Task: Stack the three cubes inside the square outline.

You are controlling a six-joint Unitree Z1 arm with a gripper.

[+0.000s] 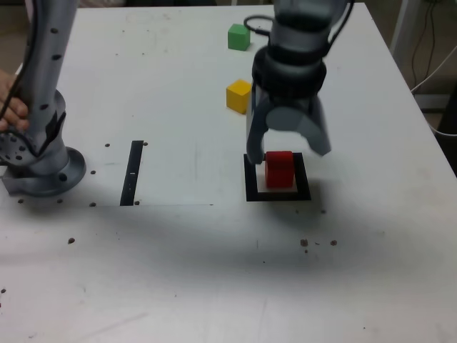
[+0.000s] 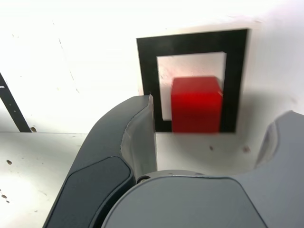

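A robot arm's gripper hangs just above a red cube, its jaws spread apart and holding nothing. The cube sits inside the black square outline on a white table. Behind, well apart from the outline, a yellow cube and a green cube rest separately.

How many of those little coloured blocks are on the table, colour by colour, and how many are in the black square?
Red cube: 1, inside the square outline
Yellow cube: 1, outside it
Green cube: 1, outside it
Total: 3 cubes, 1 in the square
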